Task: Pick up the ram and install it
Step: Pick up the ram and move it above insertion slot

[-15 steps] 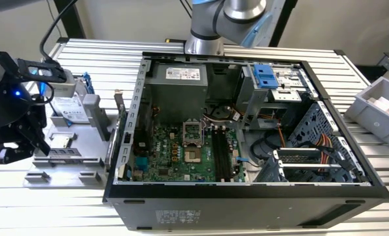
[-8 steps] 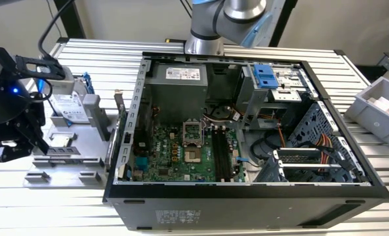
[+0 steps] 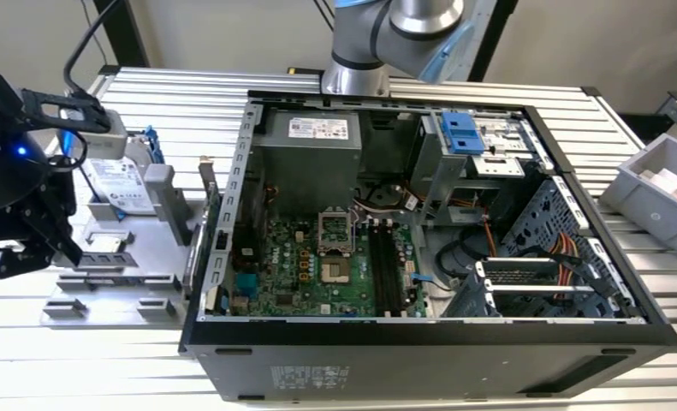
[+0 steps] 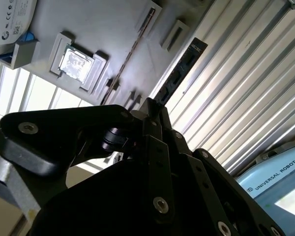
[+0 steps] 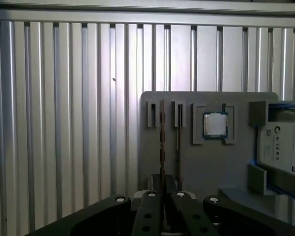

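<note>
The open computer case (image 3: 430,351) is lying on its side nearest to me on the ribbed metal table (image 3: 87,368). The green motherboard (image 3: 304,257) is facing up inside it, and the long black slots (image 3: 384,265) are running along the board.

Beside the case, toward the exterior view's left, a gray parts tray (image 3: 109,291) is sitting on the table. A silver hard drive (image 3: 119,184) is resting at its far end.

In the second wrist view the gripper (image 4: 151,105) is hanging over this tray. Its fingers are pinching tight on the middle of the ram (image 4: 179,73). The thin stick is sticking straight out from the fingertips, and its far end is showing against the table's ribs past the tray's edge. I cannot tell whether it is clear of the tray.

In the first wrist view another thin stick (image 5: 178,142) is standing edge-up in a tray slot, just beside a square processor chip (image 5: 215,125) in its own pocket.

Farther back, the arm's base (image 3: 355,77) is rising from behind the case. A gray bin (image 3: 658,193) is sitting off toward the exterior view's right.
</note>
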Controlling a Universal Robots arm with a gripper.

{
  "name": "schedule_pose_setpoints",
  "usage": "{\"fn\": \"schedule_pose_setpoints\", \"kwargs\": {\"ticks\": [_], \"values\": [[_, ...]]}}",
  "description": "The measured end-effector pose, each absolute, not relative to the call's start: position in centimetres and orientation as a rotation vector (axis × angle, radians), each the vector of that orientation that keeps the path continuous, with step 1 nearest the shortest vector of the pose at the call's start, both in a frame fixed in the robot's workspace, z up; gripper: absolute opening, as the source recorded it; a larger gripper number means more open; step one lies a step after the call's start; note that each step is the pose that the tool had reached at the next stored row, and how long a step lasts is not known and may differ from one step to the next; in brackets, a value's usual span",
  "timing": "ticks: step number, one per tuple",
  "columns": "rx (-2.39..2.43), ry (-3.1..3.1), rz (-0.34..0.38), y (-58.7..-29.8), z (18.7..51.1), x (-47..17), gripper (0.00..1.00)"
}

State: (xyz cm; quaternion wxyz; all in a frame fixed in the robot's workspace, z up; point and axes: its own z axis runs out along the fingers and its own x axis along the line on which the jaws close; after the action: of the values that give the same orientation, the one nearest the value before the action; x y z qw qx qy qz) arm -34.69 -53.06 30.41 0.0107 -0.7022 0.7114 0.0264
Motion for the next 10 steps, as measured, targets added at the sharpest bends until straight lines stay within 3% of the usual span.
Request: {"fn": "schedule_pose_setpoints", "kwargs": {"ticks": [10], "values": [[-2.192, 2.220, 0.081, -53.07, 31.36, -34.68, 0.00]]}}
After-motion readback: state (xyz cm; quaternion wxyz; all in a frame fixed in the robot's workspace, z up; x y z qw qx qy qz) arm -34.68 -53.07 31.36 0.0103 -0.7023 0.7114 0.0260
